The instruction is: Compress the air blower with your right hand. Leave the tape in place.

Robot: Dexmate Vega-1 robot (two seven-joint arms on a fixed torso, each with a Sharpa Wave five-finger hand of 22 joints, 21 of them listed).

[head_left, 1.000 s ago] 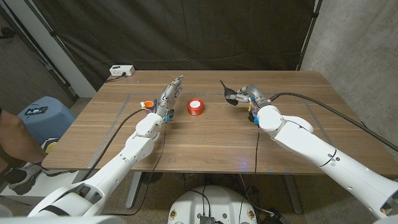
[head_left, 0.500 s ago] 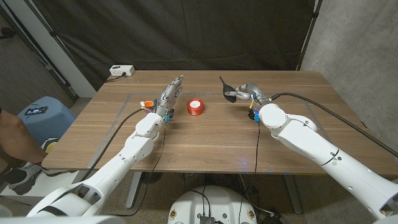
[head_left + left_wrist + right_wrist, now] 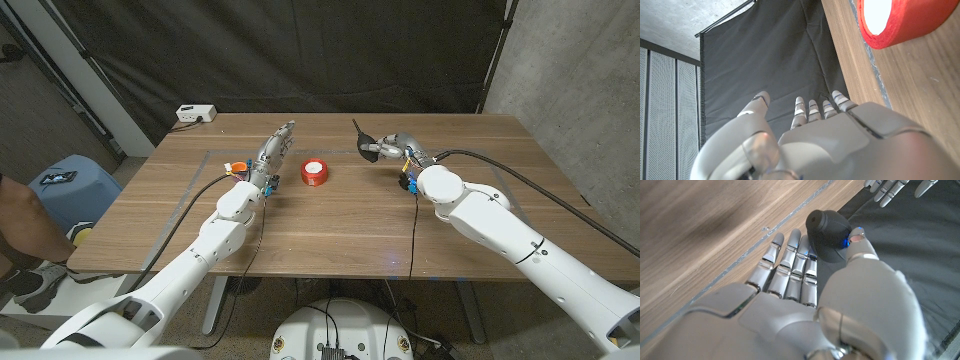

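While your right hand (image 3: 393, 148) grips the air blower (image 3: 827, 235), nozzle pointing away toward the surface's far edge, the bulb sits between thumb and fingers (image 3: 790, 265).

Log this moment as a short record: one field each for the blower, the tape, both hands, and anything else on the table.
air blower: black bulb with a thin nozzle, held in the right hand, toward the table's far side
right hand: fingers and thumb wrapped on the bulb
red tape: lies on the table between the two hands, touched by neither
left hand: fingers straight and apart, holds nothing, beside the tape
other: white power strip at the table's far left corner
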